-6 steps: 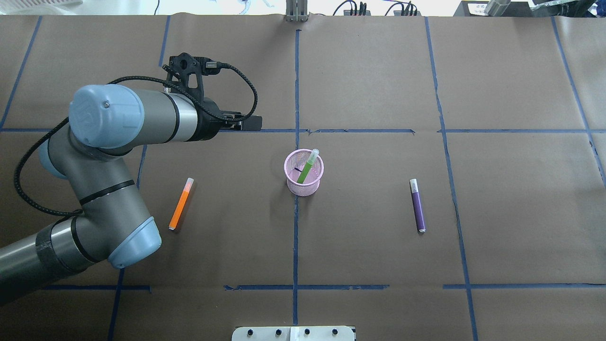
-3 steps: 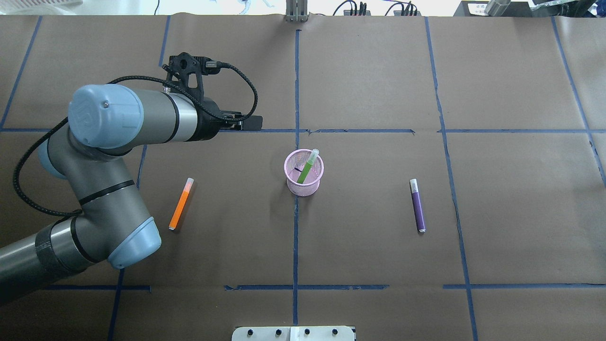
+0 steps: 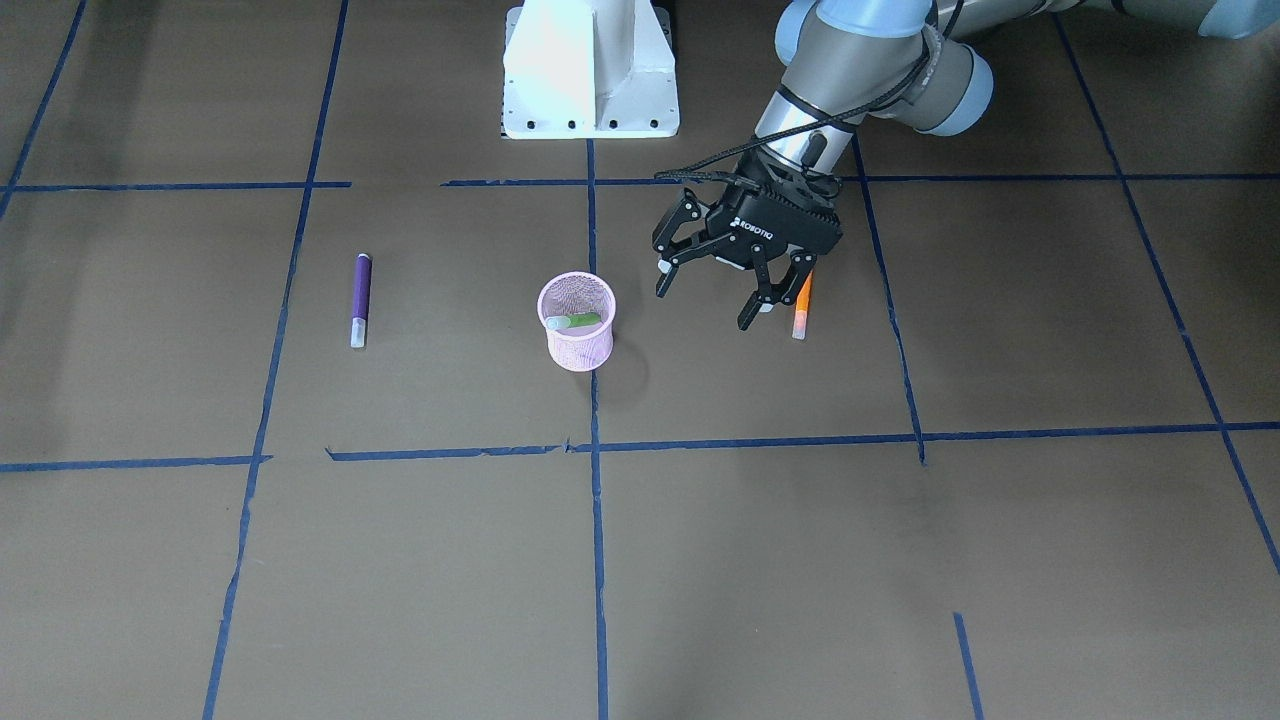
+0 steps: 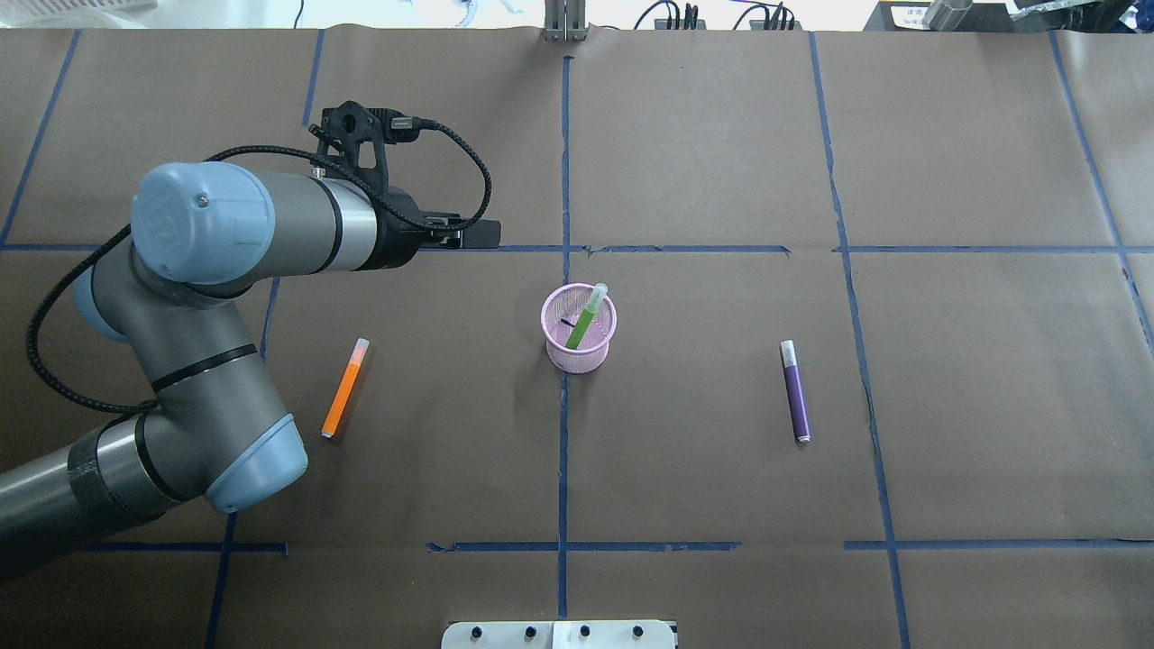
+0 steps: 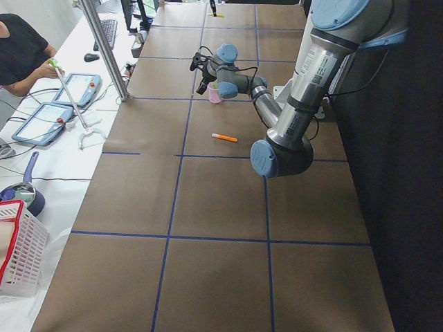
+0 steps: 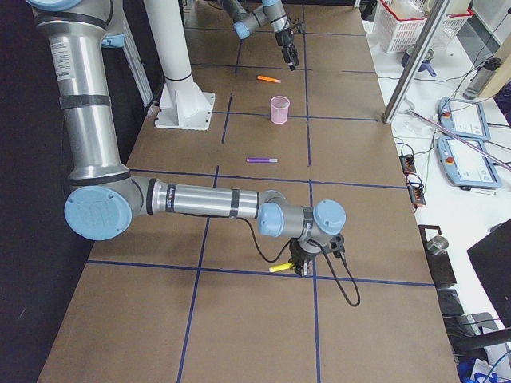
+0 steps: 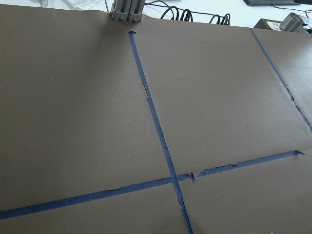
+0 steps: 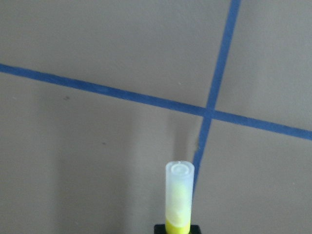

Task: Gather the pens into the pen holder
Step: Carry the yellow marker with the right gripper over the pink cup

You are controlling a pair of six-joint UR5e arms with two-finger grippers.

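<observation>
the green pen (image 4: 584, 320) stands in the pink pen holder (image 4: 579, 353) at the middle of the table (image 4: 721, 135). it leans with its pale cap end up, tipped toward the far right in the overhead view. the orange pen (image 4: 345, 389) lies flat on the robot's left of the holder, its long axis running near to far and its cap at the far end, slanted a little right. the purple pen (image 4: 794, 391) lies flat on the other side, also cap-far, slanted a little left. both are well apart from the holder. the left gripper (image 3: 703, 306) hangs above the table with its fingers spread and nothing between them, beyond the orange pen. at the robot's right end, the right gripper (image 6: 299, 267) appears clamped on a yellow pen (image 8: 179, 200), though the fingers themselves barely show. that pen is held low near a tape crossing (image 8: 208, 113), cap pointing outward. against the overhead pictures of a second and half a second ago, no other pen, holder or left arm has shifted, but the right arm has moved with its yellow pen.
</observation>
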